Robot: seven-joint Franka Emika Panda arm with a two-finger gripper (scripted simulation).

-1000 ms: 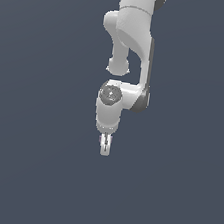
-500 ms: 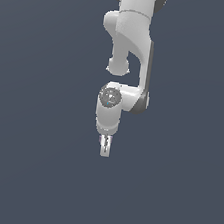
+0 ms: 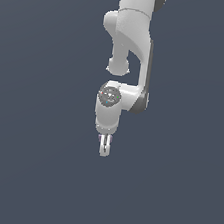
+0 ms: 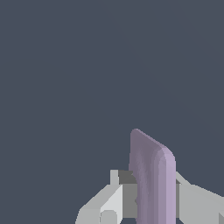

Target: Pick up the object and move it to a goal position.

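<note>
Dull mauve block (image 4: 152, 179), flat, plain, with rounded edges, standing on end. Clamped between the pincer (image 4: 151, 205) fingers, its upper part poking out past them. In the exterior view just a purplish sliver (image 3: 101, 139) at the fingertips.

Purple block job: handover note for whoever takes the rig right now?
Gripper: shut on the purple block, which stands upright between the fingers in the wrist view. In the exterior view only a sliver of mauve shows at the fingers.
Done: block picked up, by the look of it.
Left: carry it to the goal and release. No goal marker shows in either view, so I cannot tell how far remains.
</note>
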